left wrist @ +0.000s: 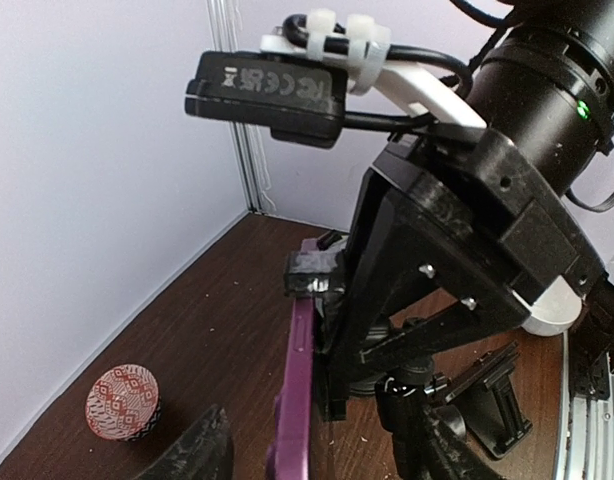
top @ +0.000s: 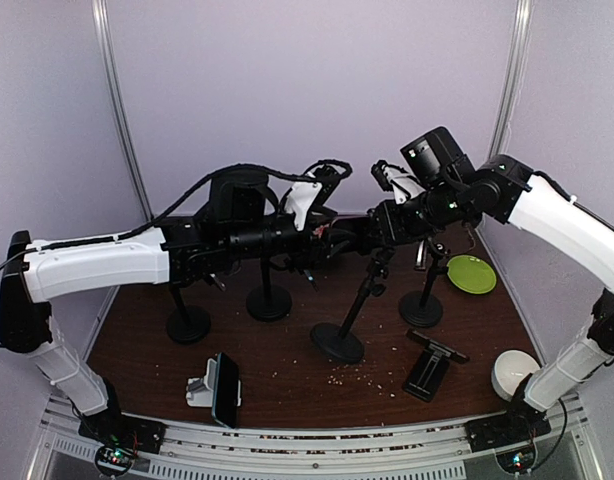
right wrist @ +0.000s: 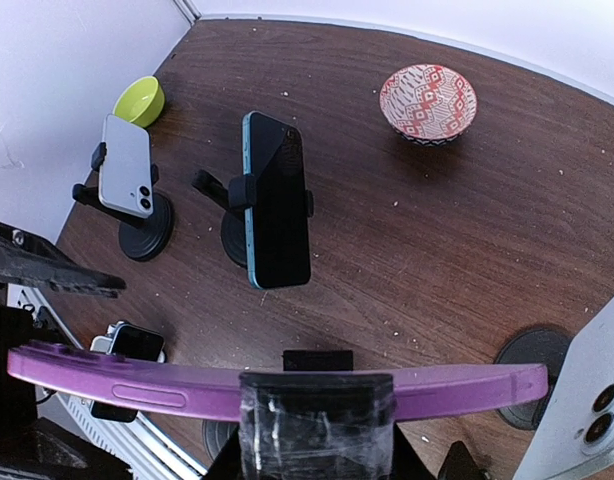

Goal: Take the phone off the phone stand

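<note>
A purple phone [right wrist: 107, 372] shows edge-on across the right wrist view. My right gripper [right wrist: 317, 388] is shut on it, a taped finger [right wrist: 317, 425] in front and a black finger behind. In the left wrist view the same phone [left wrist: 297, 390] stands upright beside the black stand's pole [left wrist: 404, 405], with the right gripper's taped finger [left wrist: 312, 272] on its top end. My left gripper [left wrist: 317, 462] is open, its dark fingers [left wrist: 192, 450] well apart on either side of the phone and not touching it. From above, both grippers [top: 387, 222] [top: 322, 235] meet over the stand [top: 337, 342]; the phone is hidden there.
Other stands hold a blue phone [right wrist: 275, 200] and a white phone [right wrist: 125, 165]. A patterned bowl [right wrist: 428, 102] and a green bowl [right wrist: 139, 100] sit at the back. A docked phone [top: 219, 388], an empty black holder [top: 430, 365] and a white round object [top: 514, 372] sit near the front.
</note>
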Controlling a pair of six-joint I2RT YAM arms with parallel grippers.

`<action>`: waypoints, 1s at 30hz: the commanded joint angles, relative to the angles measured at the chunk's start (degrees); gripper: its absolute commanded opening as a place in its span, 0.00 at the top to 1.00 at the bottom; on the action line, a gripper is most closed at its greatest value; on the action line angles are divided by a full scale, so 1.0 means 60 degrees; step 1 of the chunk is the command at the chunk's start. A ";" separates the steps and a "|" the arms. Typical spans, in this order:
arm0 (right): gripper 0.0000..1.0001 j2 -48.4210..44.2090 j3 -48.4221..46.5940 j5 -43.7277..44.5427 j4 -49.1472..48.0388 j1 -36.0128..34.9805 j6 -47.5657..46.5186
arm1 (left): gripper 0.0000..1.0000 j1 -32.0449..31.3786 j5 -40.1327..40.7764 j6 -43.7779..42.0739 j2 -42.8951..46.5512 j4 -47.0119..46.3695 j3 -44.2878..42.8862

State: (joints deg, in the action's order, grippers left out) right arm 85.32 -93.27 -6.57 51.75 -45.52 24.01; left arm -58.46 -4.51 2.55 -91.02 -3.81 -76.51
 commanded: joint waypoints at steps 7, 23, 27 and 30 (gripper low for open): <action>1.00 -0.0084 -0.0846 -0.0204 -0.0985 -0.0048 0.0377 | 0.48 -0.0028 0.0463 -0.0192 -0.0232 -0.0447 -0.0316; 1.00 -0.0289 -0.0599 -0.0960 -0.1303 -0.0050 0.0210 | 1.00 -0.0028 0.0426 0.0105 -0.0027 -0.0800 -0.0128; 1.00 -0.0338 -0.0590 -0.1160 -0.1294 -0.0048 -0.0013 | 1.00 -0.0025 0.0438 0.0096 0.0034 -0.0836 -0.0075; 1.00 -0.0341 -0.0594 -0.1111 -0.1167 -0.0046 -0.0203 | 1.00 -0.0018 0.0420 0.0138 0.0121 -0.0912 0.0009</action>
State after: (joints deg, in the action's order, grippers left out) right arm 86.26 -94.67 -8.19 50.81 -45.19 23.53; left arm -58.46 -2.13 3.57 -91.83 -4.54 -76.62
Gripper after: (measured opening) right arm 0.285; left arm 0.086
